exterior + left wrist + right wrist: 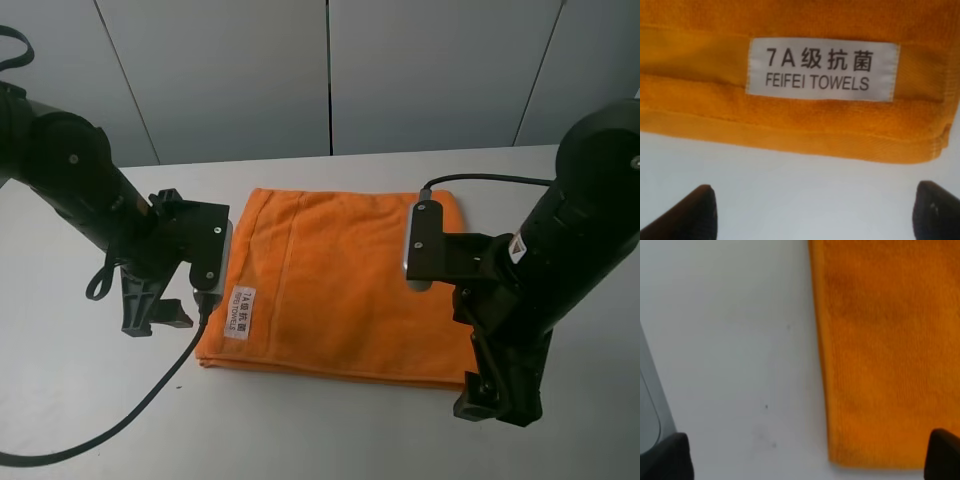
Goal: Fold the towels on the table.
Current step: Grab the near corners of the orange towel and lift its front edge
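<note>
Orange microfibre, the towel [340, 290] lay flat on the white table [80, 420], spread between the two grippers. The left gripper [815, 215] hung with its jaws spread wide and empty, the towel's hemmed edge and white label [822, 69] just ahead of its fingertips. The right gripper [805, 460] was likewise wide open and held nothing. A corner of the cloth lay just in front of one of its fingers, with bare table before the other. The cloth looked soft, light and limp, so it would probably sag once lifted and might slide on the smooth top. The stitched hem by the label and the corner ahead of the right gripper seemed the firmest places to pinch. The edge looked doubled, so the jaws would need to go low enough to catch both layers.
</note>
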Available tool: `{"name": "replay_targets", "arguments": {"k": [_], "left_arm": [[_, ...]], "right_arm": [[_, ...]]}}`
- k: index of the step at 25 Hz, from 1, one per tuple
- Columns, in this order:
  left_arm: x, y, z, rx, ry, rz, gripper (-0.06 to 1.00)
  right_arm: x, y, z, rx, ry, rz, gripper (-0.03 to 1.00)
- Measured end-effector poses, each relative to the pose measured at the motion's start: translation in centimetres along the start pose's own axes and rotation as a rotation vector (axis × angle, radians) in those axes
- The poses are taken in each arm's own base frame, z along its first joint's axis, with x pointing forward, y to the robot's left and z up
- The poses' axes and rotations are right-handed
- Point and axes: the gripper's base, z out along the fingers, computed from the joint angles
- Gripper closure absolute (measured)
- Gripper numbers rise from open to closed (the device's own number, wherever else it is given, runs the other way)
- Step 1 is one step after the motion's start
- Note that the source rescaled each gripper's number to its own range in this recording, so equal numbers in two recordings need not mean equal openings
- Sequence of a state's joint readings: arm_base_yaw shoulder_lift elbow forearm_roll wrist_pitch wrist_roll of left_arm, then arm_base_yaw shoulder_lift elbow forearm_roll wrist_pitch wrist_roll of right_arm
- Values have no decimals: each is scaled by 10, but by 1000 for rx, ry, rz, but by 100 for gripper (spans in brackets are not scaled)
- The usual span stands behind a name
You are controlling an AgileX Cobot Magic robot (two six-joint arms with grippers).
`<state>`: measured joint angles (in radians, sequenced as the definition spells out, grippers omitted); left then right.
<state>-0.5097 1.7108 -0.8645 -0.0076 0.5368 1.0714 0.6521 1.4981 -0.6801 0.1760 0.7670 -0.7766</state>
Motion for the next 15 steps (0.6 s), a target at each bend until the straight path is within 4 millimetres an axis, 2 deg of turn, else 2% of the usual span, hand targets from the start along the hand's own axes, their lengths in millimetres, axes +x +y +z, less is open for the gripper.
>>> {"name": "replay_targets", "arguments": {"k": [6,15], "left_arm": [[3,-13,10,57,-10,74,-6],[2,-24,14,115,-67,145,-6]], "right_arm": [[-7,-8,20,-21,40,9,-3],[-9,-5,25,-17,46,41,-3]]}}
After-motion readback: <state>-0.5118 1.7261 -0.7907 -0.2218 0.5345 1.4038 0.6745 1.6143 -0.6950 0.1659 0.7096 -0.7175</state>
